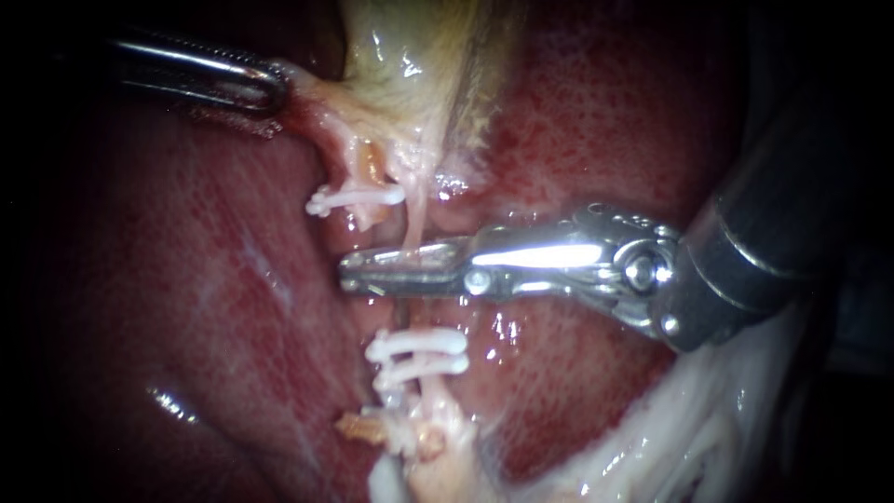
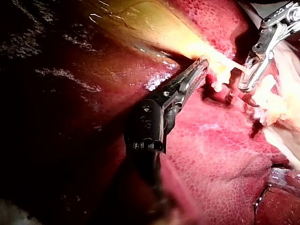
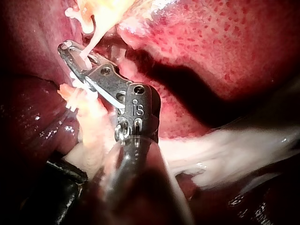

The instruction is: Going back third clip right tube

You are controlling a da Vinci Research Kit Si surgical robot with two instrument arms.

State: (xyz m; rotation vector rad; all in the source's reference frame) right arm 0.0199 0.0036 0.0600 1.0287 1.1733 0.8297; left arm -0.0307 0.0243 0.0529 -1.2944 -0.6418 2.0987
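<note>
Endoscope: left instrument jaws pinch gallbladder edge. Right instrument jaws closed, tube between them; upper clip above, lower clips below.
Left wrist: left instrument clamped on gallbladder.
Right wrist: tube enters closed jaws of right instrument.

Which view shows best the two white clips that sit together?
The endoscope view: both clips lie uncovered near the right instrument. In the right wrist view that instrument partly hides them; in the left wrist view they blend into pale tissue.
</note>
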